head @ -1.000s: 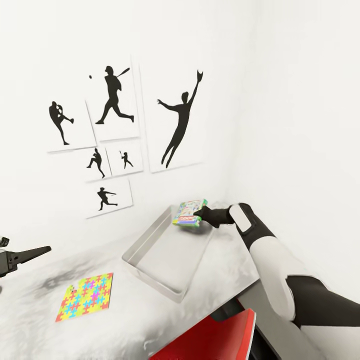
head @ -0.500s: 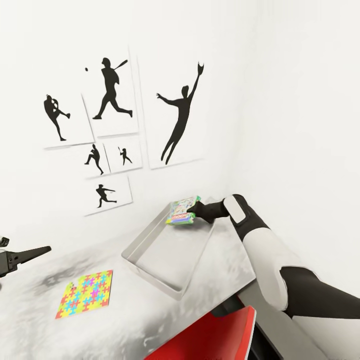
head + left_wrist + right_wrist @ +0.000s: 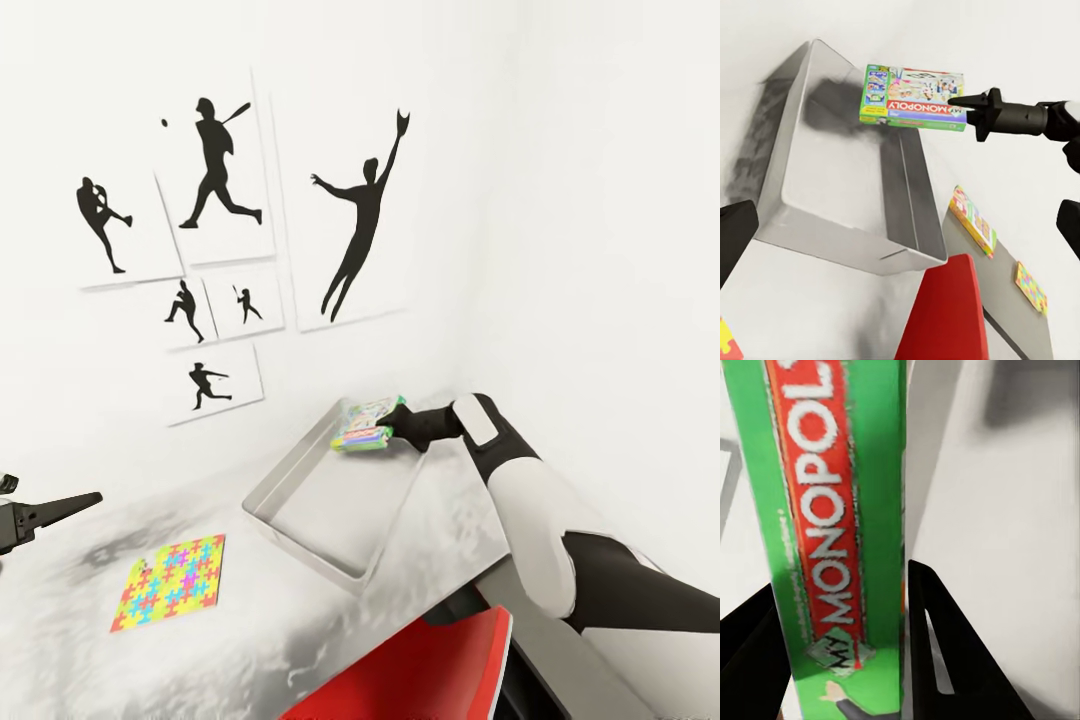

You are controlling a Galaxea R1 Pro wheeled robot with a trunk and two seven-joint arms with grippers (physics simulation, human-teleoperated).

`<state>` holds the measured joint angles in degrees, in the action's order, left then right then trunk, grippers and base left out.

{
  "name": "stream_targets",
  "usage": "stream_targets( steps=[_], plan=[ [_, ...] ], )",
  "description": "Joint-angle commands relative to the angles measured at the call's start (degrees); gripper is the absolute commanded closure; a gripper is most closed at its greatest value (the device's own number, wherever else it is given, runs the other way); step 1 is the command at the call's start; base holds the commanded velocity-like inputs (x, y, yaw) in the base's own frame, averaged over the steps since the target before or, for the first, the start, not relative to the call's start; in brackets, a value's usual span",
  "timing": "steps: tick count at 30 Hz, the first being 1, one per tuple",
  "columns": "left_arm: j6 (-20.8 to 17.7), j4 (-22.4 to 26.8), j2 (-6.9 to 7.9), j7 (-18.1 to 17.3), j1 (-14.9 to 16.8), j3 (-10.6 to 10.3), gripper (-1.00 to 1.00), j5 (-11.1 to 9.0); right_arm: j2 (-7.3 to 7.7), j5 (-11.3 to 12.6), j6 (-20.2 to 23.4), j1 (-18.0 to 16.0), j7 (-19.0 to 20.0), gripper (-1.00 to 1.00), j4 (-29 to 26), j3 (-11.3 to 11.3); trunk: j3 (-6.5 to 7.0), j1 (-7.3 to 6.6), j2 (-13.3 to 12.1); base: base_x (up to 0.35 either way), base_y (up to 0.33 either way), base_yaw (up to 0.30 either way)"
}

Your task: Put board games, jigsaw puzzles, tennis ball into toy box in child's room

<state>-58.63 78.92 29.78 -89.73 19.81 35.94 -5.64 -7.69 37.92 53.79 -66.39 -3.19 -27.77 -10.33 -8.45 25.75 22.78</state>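
Observation:
A green Monopoly board game [image 3: 365, 425] hangs level above the far end of the light grey toy box [image 3: 300, 535], with my right gripper [image 3: 392, 430] shut on its edge. The right wrist view has that board game [image 3: 832, 532] clamped between the black fingers [image 3: 945, 660]. From the left wrist, the board game [image 3: 913, 97] casts a shadow into the empty toy box [image 3: 832, 240]. A jigsaw puzzle [image 3: 170, 582] lies flat on the table [image 3: 250, 640], left of the toy box. My left gripper [image 3: 55, 510] hovers open at the table's left end, holding nothing.
A red chair [image 3: 420, 670] stands against the table's near edge below the toy box. Seen from the left wrist, the dark grey desk part [image 3: 1001, 300] carries another board game [image 3: 973, 220] and a second jigsaw puzzle [image 3: 1030, 287]. White walls with black sports prints [image 3: 360, 230] close the corner.
My right arm has carried the board game slightly left, further over the toy box's far end. The head view has shifted a little. The left gripper has stayed put.

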Motion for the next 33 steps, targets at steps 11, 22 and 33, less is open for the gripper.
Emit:
stream_targets(
  steps=[11,22,33],
  plan=[
    [-0.6,0.0,0.02,-0.3,0.0,0.1,-1.0,0.0,-0.13,0.4,-0.4,-0.1,-3.1,1.0,0.2,-1.3,-1.17,0.03,0.1,0.0,0.0,0.0],
    [-0.6,0.0,0.1,-0.3,0.0,0.1,-1.0,-0.1,-0.22,0.4,-0.5,-0.1,-4.1,1.0,0.4,-1.4,-2.21,0.03,0.1,0.0,0.0,0.0],
    [-0.6,0.0,0.1,-0.3,0.0,0.1,-1.0,-0.1,-0.27,0.5,-0.5,-0.1,-4.4,1.0,0.4,-1.4,-3.25,0.03,0.1,0.0,0.0,0.0]
  ],
)
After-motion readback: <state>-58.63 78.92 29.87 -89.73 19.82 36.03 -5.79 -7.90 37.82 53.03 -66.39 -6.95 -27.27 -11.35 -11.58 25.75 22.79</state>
